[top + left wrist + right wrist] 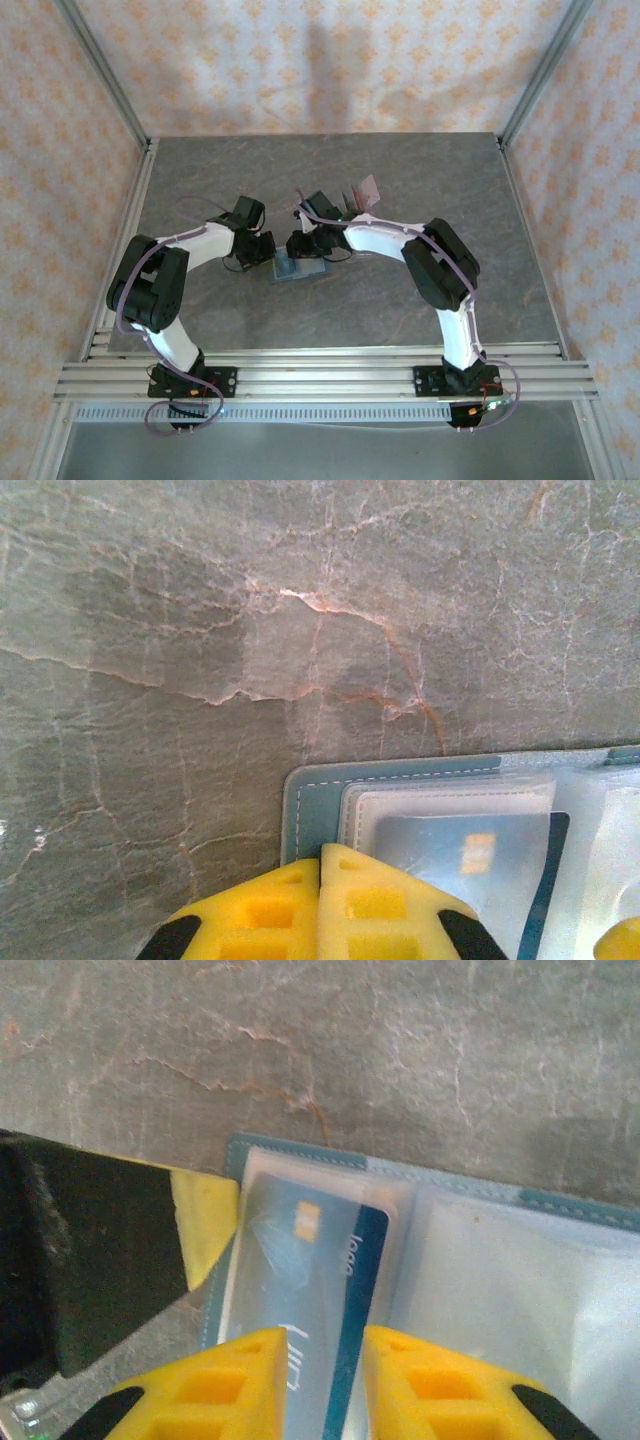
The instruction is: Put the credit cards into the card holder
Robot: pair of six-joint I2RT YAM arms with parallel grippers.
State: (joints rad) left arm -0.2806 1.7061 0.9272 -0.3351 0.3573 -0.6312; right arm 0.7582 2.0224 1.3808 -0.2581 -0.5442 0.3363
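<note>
Left gripper (320,865): fingers pressed together, nothing between them, tips down on the near corner of the card holder (305,795). We read that as pinning the cover flat

Right gripper (325,1365): jaws parted a narrow way above a blue card (300,1260), not clamping it as far as we can tell. The card lies under a clear sleeve in the left half of the holder, its dark edge strip near the middle fold. We judge it one of the credit cards, seated or nearly so

The holder lies open and flat on the table (450,190), between the two wrists, teal stitched border showing round the sleeves

Step in hand, our call: letting go of a seated card. To do it well, leave the left pin where it is, part the right jaws a touch more and lift straight up so the pads don't drag the card back out or ruck the sleeve. Check the card sits square before leaving

Beyond the right wrist a pink card (369,186) stands on edge, well apart from the holder, not yet in. What props it we can't tell

Surface: grey marbled stone look with rust veins, matte. Room: pale wallpaper (300,60) with an orange motif on three sides, aluminium posts (100,70) at the corners
</note>
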